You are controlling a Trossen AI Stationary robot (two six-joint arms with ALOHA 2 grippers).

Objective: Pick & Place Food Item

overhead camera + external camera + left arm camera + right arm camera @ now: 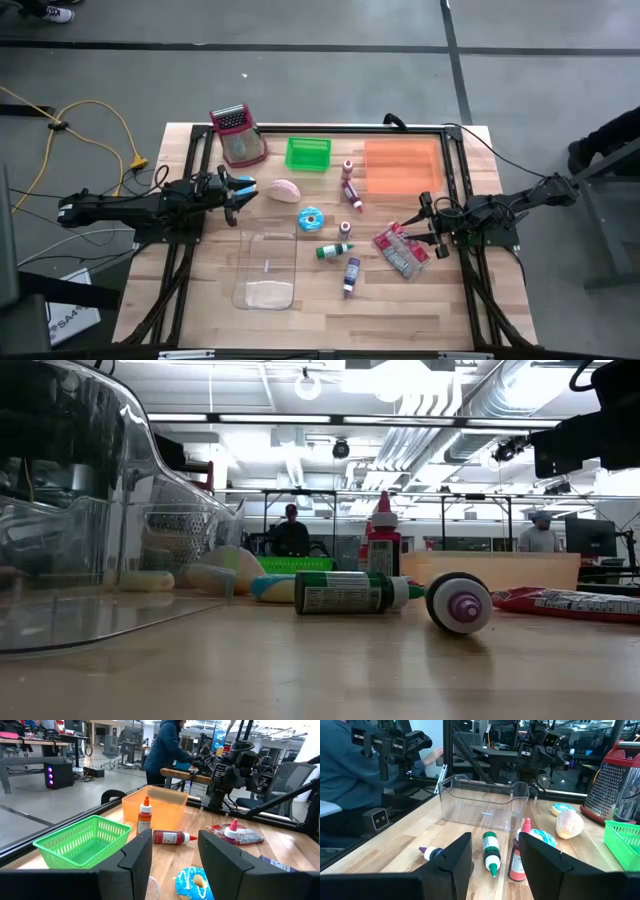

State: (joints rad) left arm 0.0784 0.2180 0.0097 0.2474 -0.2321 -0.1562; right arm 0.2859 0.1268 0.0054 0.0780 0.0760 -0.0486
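Observation:
A pink bun-shaped food item (285, 190) lies on the wooden table just right of my left gripper (240, 190). The gripper is open and level and touches nothing. A blue frosted doughnut (311, 218) lies a little nearer; in the left wrist view the doughnut (192, 882) shows past my left gripper (175, 870). My right gripper (425, 225) is open at the table's right, beside a red-and-white packet (402, 250). In the right wrist view my right gripper (495, 870) has nothing between its fingers, and the bun (570, 824) lies far off.
A green basket (308, 153) and an orange bin (402, 165) stand at the far side, a grater (238, 135) at the far left. A clear container (268, 268) sits near the front. Red bottles (352, 192), a green bottle (335, 249) and a purple bottle (351, 275) lie mid-table.

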